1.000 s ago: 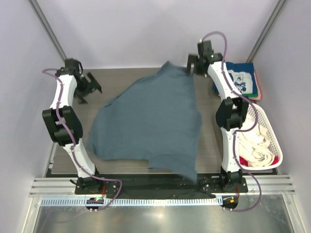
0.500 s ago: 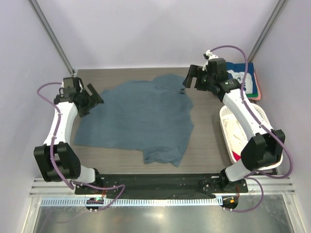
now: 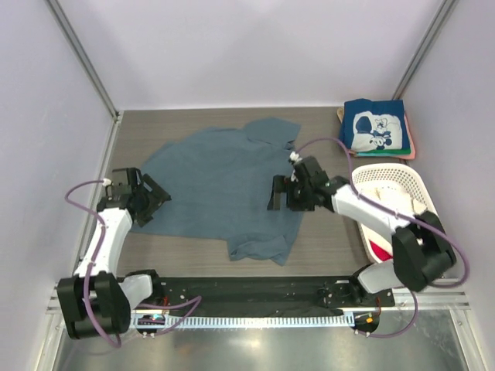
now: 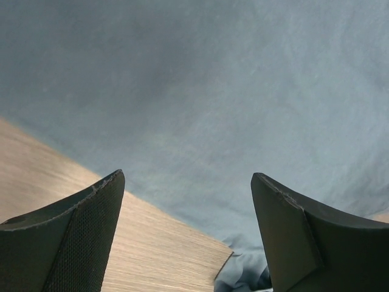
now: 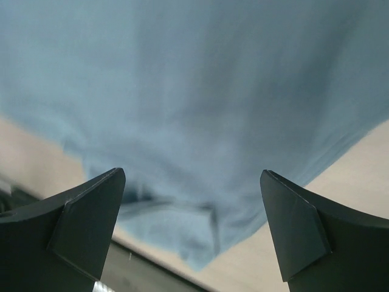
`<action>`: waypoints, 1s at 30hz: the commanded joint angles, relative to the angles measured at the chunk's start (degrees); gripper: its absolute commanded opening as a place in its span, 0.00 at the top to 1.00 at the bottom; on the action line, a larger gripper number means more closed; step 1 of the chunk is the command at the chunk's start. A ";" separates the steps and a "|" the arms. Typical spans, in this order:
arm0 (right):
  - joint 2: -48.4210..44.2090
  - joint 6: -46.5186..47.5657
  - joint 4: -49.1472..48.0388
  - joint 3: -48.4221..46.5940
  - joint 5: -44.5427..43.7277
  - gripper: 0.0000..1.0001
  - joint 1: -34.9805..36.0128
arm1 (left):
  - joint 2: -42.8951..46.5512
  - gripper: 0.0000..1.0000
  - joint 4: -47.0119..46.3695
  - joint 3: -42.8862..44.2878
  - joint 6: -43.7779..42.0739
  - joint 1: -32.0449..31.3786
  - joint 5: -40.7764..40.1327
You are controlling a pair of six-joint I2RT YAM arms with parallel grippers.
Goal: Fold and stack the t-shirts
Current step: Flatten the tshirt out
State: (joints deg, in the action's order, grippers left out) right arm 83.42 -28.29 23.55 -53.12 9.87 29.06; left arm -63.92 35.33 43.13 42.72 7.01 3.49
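A plain slate-blue t-shirt (image 3: 220, 182) lies spread on the table, its near right corner rumpled. It fills the left wrist view (image 4: 200, 91) and the right wrist view (image 5: 194, 91). My left gripper (image 3: 157, 199) is open and empty, low over the shirt's left edge. My right gripper (image 3: 277, 194) is open and empty, low over the shirt's right edge. A folded navy t-shirt with white cartoon print (image 3: 374, 127) tops a stack at the far right, with pink cloth under it. Cream cloth (image 3: 387, 202) and a bit of red cloth (image 3: 377, 249) lie in the basket.
A white plastic lattice basket (image 3: 414, 182) stands at the right edge of the table, beside my right arm. The black rail (image 3: 247, 290) runs along the table's near edge. The walls stand close on both sides.
Both arms swung toward the near side. Both grippers are now low at the shirt's left and right edges.
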 commanded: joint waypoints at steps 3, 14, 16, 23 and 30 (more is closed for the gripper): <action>-11.77 -9.13 -0.79 10.38 -5.55 0.02 9.59 | 6.87 0.16 -1.06 -4.19 3.60 -0.24 -5.68; 0.92 -3.89 -1.75 3.57 -13.12 0.03 6.46 | 3.46 0.18 -11.94 -8.95 4.83 -0.24 -4.54; 4.11 -2.65 -1.75 -0.92 -13.03 0.03 4.96 | 0.12 0.19 -12.83 -7.02 4.65 -0.24 -5.06; 20.98 1.13 0.62 -13.13 -10.93 0.03 -3.56 | -15.68 0.19 -17.40 0.87 5.36 -0.24 -5.77; 38.90 4.30 5.70 -35.93 -8.65 0.03 -11.73 | -34.49 0.19 -19.86 12.30 7.02 -0.32 -4.28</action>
State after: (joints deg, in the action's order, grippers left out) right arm 114.48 -27.09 26.74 -80.51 0.64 20.64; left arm -92.58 19.62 51.68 48.31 6.85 -1.23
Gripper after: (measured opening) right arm 0.967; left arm 0.808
